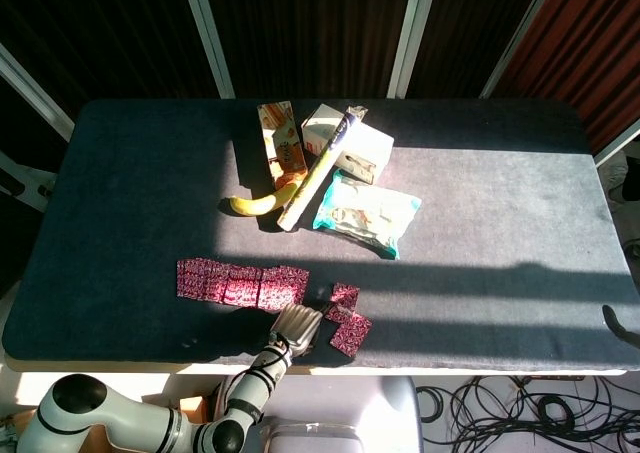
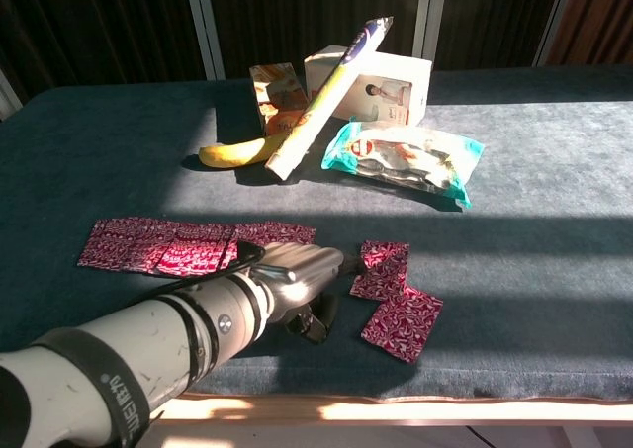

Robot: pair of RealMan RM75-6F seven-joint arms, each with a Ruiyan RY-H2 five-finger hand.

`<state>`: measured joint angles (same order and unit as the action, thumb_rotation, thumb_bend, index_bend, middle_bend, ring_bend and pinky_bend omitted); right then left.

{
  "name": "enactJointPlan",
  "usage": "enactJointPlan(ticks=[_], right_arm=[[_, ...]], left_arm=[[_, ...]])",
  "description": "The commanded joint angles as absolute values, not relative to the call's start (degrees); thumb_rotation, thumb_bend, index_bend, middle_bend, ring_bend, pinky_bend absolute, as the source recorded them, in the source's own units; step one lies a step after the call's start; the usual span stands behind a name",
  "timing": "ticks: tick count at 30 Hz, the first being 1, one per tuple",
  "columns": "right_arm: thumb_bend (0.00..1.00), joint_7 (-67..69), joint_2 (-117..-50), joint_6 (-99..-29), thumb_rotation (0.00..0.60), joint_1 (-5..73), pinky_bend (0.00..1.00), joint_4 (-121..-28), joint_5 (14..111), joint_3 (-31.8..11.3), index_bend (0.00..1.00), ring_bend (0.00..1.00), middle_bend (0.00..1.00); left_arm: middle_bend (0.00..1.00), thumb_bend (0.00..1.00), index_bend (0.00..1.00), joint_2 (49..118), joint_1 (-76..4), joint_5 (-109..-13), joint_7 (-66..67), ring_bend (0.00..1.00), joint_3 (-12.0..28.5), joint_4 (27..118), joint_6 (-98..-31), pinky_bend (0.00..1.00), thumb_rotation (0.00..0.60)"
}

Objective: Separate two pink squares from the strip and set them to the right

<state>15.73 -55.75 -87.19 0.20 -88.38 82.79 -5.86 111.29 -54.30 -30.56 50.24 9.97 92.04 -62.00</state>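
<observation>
The pink patterned strip (image 1: pixel 240 283) (image 2: pixel 188 245) lies flat near the table's front left. My left hand (image 1: pixel 298 325) (image 2: pixel 302 270) is just right of its end and pinches the left edge of a torn-off pink square (image 1: pixel 345 295) (image 2: pixel 381 268), which is slightly tilted. A second loose pink square (image 1: pixel 350 331) (image 2: pixel 403 319) lies on the table right beside it, and their corners meet. At the right border of the head view only a dark sliver of my right hand (image 1: pixel 612 316) shows, off the table, and its fingers are not readable.
Behind the strip lie a banana (image 1: pixel 262 202) (image 2: pixel 235 154), an orange carton (image 1: pixel 281 143), a long tube (image 1: pixel 320 171) leaning on a white box (image 1: pixel 360 145), and a teal snack bag (image 1: pixel 365 213) (image 2: pixel 404 158). The dark table top (image 1: pixel 480 223) runs on to the right.
</observation>
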Motion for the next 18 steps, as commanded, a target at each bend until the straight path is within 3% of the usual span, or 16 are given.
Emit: enactJointPlan(ticks=[1,5,10,14,16,18], right_arm=[[0.27,15.7,-55.8,-87.3,0.6,0.1,0.12,-88.3,82.8,-5.8,0.0,0.0,0.0],[0.27,15.3,-55.9,-87.4,0.6,0.1,0.12,-88.4,82.8,-5.9,0.0,0.0,0.0],[0.27,13.6,-56.4,-87.4,0.6,0.3,0.12,-88.8,83.2,-5.7,0.0,0.0,0.0],[0.27,11.9,-56.8,-87.8,0.6,0.2,0.12,-89.3,84.1,-5.3,0.0,0.0,0.0],[0.27,10.8,-57.2,-88.2,0.6,0.1,0.12,-89.5,84.5,-5.1,0.0,0.0,0.0],[0.27,9.7,-57.5,-88.5,0.6,0.1,0.12,-89.8,85.0,-4.9,0.0,0.0,0.0]], left_arm=[[1.0,0.81,0.14,111.0,-53.8,-32.9,48.7,1.0,9.9,92.7,-63.2,1.0,0.6],[1.0,0.73,0.11,109.5,-52.8,-36.4,47.1,1.0,9.2,95.3,-64.5,1.0,0.6],[1.0,0.5,0.07,104.5,-50.1,-43.5,45.6,1.0,7.2,102.4,-69.6,1.0,0.6],[0.99,0.43,0.05,96.1,-45.5,-53.1,43.6,0.98,1.7,109.7,-75.5,1.0,0.6],[0.83,0.42,0.03,89.4,-42.2,-58.5,42.0,0.86,-3.2,113.0,-78.2,0.97,0.6],[0.48,0.41,0.01,82.3,-38.9,-64.0,39.6,0.52,-8.8,114.3,-80.4,0.78,0.6]])
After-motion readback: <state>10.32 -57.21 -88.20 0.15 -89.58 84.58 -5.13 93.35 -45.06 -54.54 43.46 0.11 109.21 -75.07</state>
